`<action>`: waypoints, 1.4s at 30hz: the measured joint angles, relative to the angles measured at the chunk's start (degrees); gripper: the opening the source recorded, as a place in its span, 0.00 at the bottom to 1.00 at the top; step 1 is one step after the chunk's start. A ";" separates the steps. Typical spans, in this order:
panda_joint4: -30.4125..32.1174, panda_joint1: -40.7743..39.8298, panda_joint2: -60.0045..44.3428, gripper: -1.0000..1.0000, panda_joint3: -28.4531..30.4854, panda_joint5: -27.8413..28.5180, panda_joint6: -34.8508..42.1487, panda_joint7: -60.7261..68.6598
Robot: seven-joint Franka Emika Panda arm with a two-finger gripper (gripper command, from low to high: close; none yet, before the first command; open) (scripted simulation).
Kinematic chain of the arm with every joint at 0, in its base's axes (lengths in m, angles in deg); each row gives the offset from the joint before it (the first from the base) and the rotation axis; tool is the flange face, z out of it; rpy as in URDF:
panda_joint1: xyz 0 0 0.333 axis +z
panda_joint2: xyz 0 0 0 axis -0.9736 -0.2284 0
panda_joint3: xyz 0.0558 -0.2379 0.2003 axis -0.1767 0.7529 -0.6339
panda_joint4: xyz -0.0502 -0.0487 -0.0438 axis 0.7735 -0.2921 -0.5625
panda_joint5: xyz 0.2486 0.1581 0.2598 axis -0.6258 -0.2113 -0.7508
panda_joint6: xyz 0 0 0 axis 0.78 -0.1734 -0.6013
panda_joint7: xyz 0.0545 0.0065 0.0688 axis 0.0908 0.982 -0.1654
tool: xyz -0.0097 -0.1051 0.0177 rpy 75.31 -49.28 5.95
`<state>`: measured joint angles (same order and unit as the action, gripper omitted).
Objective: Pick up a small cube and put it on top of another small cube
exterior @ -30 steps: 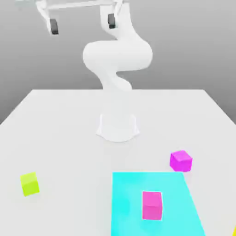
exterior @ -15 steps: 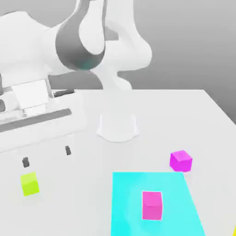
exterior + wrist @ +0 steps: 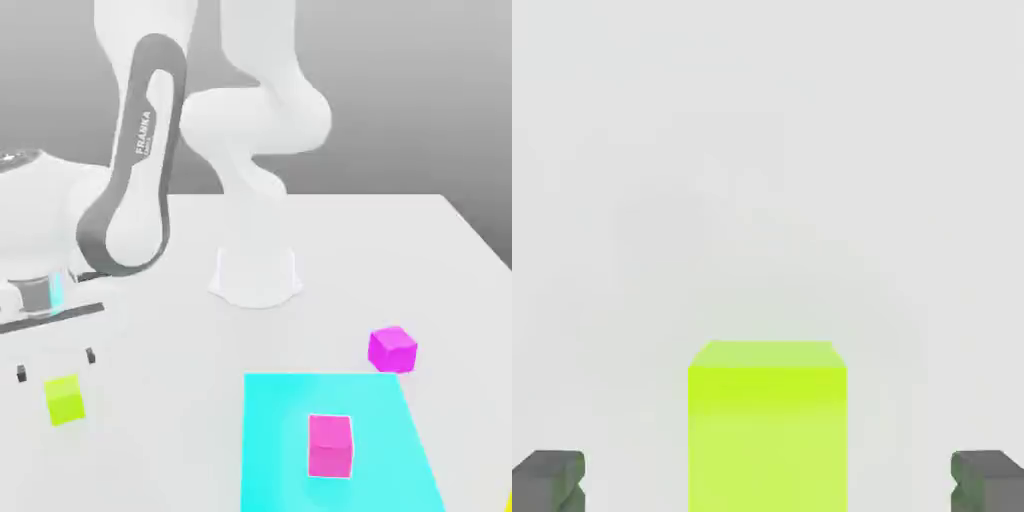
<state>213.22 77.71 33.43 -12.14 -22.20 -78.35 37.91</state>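
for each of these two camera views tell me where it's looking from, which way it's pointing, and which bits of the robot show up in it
Exterior view: off the arm, above the table's front edge, facing the robot's base; shows the arm, the open gripper, the lime cube, the magenta cube, and the pink cube on the cyan mat.
Hand view: on the hand, looking down between the fingertips at the lime cube.
Shared: the lime cube, the table and the gripper's fingertips.

Lime small cube (image 3: 64,399), magenta cube (image 3: 392,349), cyan mat (image 3: 280,420).
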 joint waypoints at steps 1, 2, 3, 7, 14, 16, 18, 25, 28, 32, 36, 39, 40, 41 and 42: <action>-0.35 -1.09 -1.03 0.50 -1.39 -1.48 -0.56 1.11; -0.71 -2.22 -2.07 0.50 -2.83 -3.03 -1.16 2.28; -1.08 -3.42 -3.12 0.50 -4.35 -4.60 -1.81 3.49; -2.60 -8.85 -7.32 0.00 -11.00 -10.81 -4.92 8.54; -2.68 -9.10 -7.52 0.00 -11.33 -11.17 -4.94 8.82; -2.11 -6.84 -5.97 0.00 -8.64 -8.98 -3.65 6.98; -1.38 -4.43 -3.97 0.00 -5.63 -5.91 -2.27 4.53; 1.23 2.42 3.38 0.00 3.52 5.24 1.40 -3.66; 2.82 5.05 5.26 0.00 0.61 5.61 2.79 -2.32; 5.32 9.64 7.82 0.00 -5.67 4.86 4.47 1.19; 8.01 14.90 11.30 0.00 -11.44 5.44 5.67 3.81; 10.13 20.95 14.42 0.00 -15.42 6.74 6.30 5.22; 10.86 23.04 15.54 0.00 -16.33 7.34 6.44 5.56; 11.60 25.05 16.71 0.00 -17.14 8.06 6.56 5.82; 12.35 26.96 17.91 0.00 -18.05 8.91 6.65 5.98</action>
<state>225.57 104.67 51.34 -30.19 -13.28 -71.70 43.89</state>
